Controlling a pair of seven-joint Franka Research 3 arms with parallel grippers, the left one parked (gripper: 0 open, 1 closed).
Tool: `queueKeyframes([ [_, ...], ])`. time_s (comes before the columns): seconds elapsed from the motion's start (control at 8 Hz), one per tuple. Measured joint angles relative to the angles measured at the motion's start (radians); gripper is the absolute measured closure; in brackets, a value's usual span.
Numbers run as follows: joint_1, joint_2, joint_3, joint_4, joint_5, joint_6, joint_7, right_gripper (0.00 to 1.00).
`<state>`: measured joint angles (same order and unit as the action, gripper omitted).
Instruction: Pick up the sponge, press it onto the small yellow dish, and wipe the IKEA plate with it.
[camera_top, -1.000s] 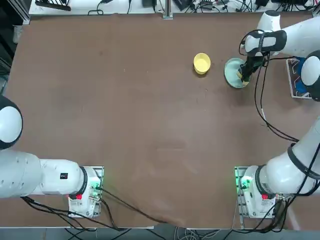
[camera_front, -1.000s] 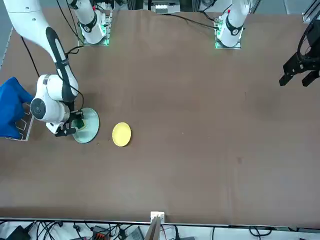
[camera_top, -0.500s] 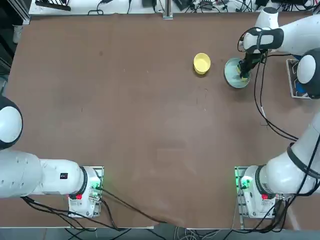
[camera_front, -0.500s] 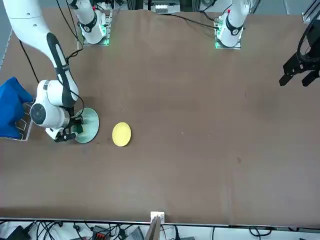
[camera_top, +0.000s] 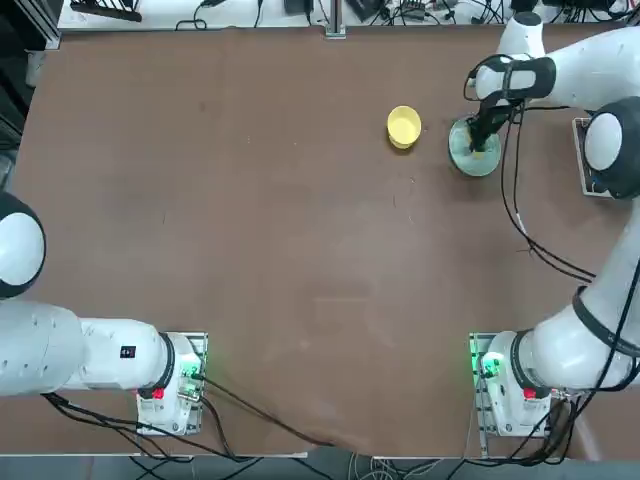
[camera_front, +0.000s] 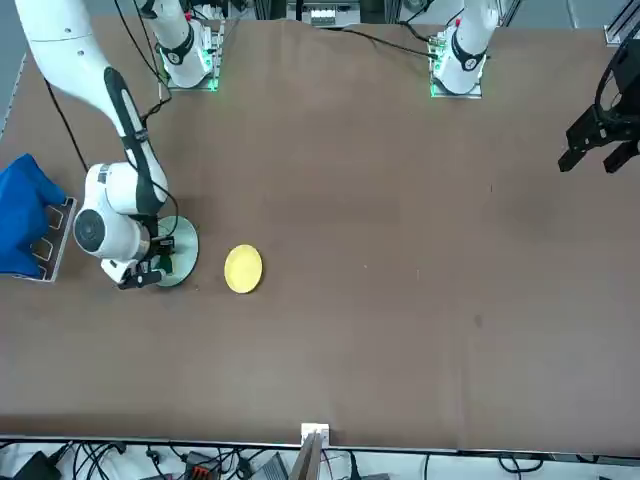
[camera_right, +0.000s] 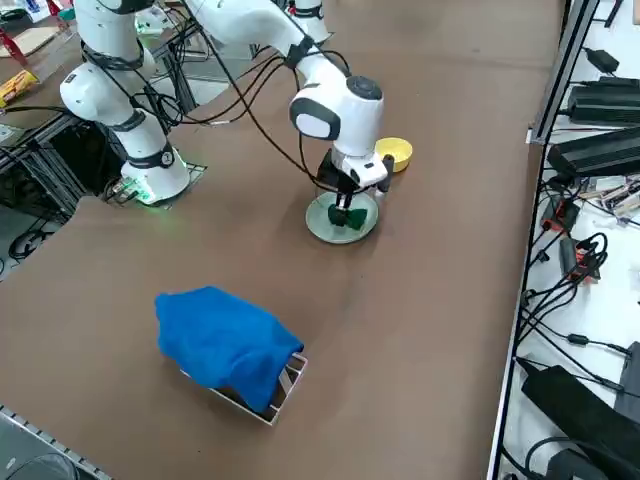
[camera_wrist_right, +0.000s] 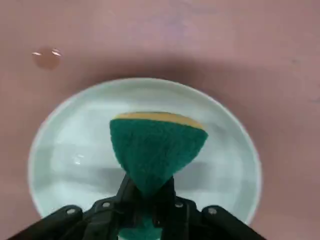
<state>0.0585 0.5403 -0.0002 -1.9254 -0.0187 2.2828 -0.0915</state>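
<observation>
The IKEA plate (camera_top: 463, 158) (camera_front: 186, 250) (camera_right: 320, 227) (camera_wrist_right: 70, 160), pale mint green, lies at the far right of the table. My right gripper (camera_top: 480, 141) (camera_front: 153, 268) (camera_right: 346, 206) (camera_wrist_right: 149, 202) points down over it, shut on the sponge (camera_right: 348, 214) (camera_wrist_right: 156, 145). The sponge is pinched at its middle, with the green face toward the wrist camera and the yellow layer (camera_wrist_right: 159, 118) at its far edge, low over the plate's middle. The small yellow dish (camera_top: 403, 126) (camera_front: 243, 269) (camera_right: 394, 153) stands a short way to the plate's left in the top view.
A blue cloth (camera_top: 600, 165) (camera_front: 22, 214) (camera_right: 225, 338) lies over a small tray near the table's right edge. The arm's cable (camera_top: 518, 215) loops over the table in front of the plate. A small wet spot (camera_wrist_right: 46, 57) marks the table beside the plate.
My right gripper has slid the sponge across the plate, from its right side toward the middle and the far rim. Plate and yellow dish have not moved.
</observation>
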Motion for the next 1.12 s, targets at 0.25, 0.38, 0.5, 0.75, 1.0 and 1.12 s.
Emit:
queueKeyframes([
  [0.25, 0.032, 0.001, 0.0, 0.001, 0.017, 0.001, 0.025, 0.87],
  [0.38, 0.035, 0.001, 0.0, 0.001, 0.017, 0.001, 0.032, 0.87],
  [0.5, 0.035, 0.001, 0.0, 0.0, 0.018, 0.001, 0.037, 0.87],
  [0.75, 0.036, -0.001, 0.0, -0.004, 0.02, 0.001, 0.043, 0.87],
  [1.0, 0.043, -0.005, 0.0, -0.009, 0.02, -0.005, 0.067, 0.87],
  [1.12, 0.052, -0.009, 0.001, -0.016, 0.02, -0.011, 0.087, 0.87],
])
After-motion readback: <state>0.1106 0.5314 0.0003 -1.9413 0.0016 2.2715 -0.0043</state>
